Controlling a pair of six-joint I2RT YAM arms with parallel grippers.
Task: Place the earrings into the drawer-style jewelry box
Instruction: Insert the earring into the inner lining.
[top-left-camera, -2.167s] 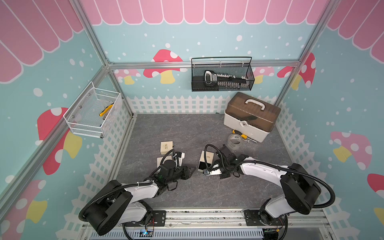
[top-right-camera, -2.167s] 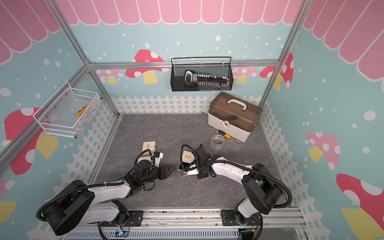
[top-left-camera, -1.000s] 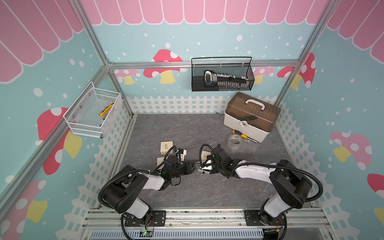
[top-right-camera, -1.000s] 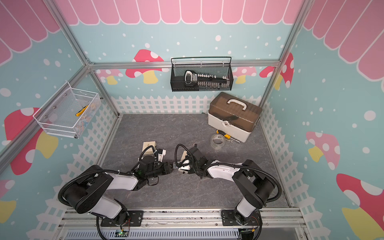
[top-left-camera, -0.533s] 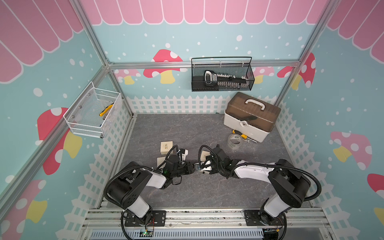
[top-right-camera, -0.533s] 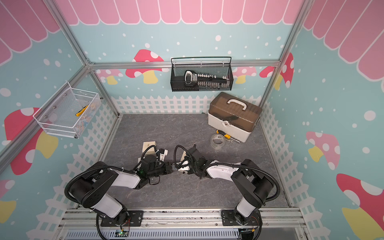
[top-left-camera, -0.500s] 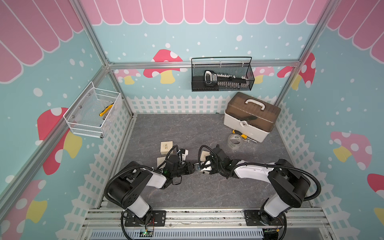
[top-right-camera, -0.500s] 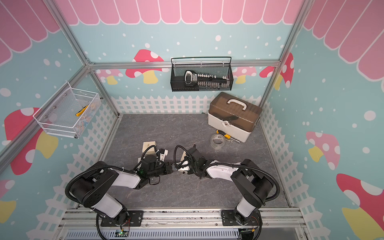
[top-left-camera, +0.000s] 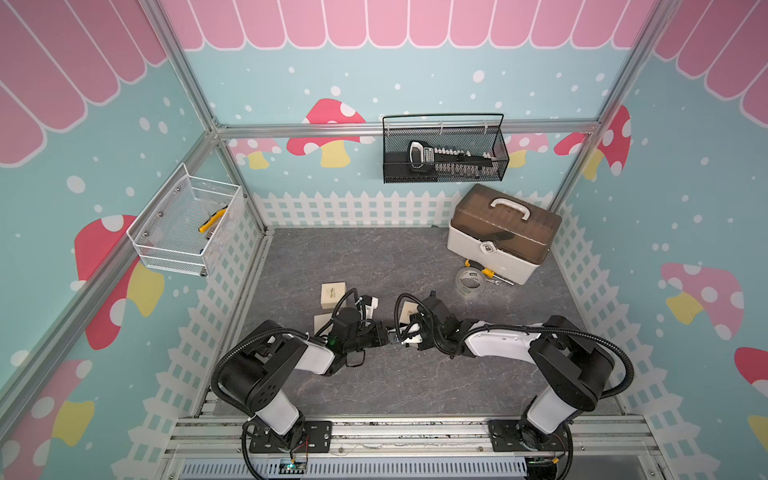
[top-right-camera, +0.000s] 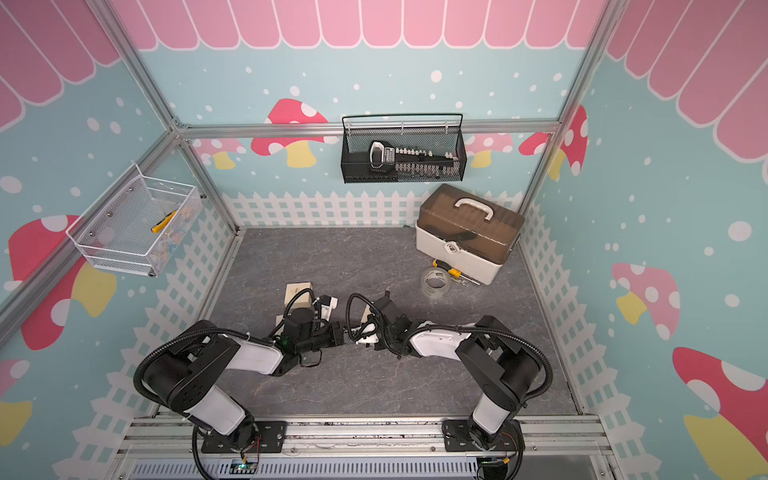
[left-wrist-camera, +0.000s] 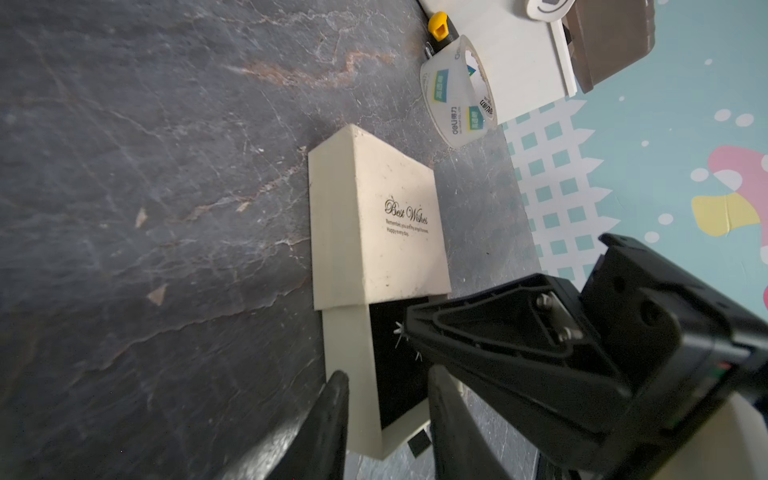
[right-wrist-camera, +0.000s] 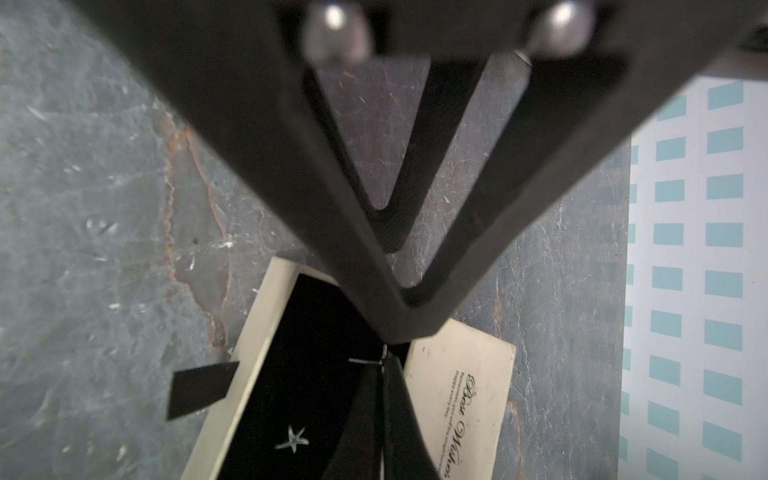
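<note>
The drawer-style jewelry box (left-wrist-camera: 374, 216) is beige, printed "Best Wishes", and lies flat. Its black-lined drawer (left-wrist-camera: 353, 374) is pulled out. My left gripper (left-wrist-camera: 386, 411) has a finger on each side of the drawer's front end and is still part open. My right gripper (right-wrist-camera: 384, 365) is shut, its tips over the drawer pinching a tiny silvery earring (right-wrist-camera: 365, 360). Another star-shaped earring (right-wrist-camera: 293, 439) lies on the black lining. In both top views the left gripper (top-left-camera: 384, 336) (top-right-camera: 338, 334) and the right gripper (top-left-camera: 405, 336) (top-right-camera: 361, 332) meet tip to tip at the box (top-left-camera: 407, 309).
Two more small beige boxes (top-left-camera: 333, 294) (top-left-camera: 322, 322) lie just behind my left arm. A clear tape roll (top-left-camera: 471, 281), a yellow-handled screwdriver (top-left-camera: 484, 272) and a brown-lidded toolbox (top-left-camera: 503, 232) sit at the back right. Wire baskets (top-left-camera: 444, 153) (top-left-camera: 187, 224) hang on the walls.
Both arms came together at the box from further apart. Over the last second my left gripper's jaws have narrowed around the drawer's front end. My right gripper has stayed shut.
</note>
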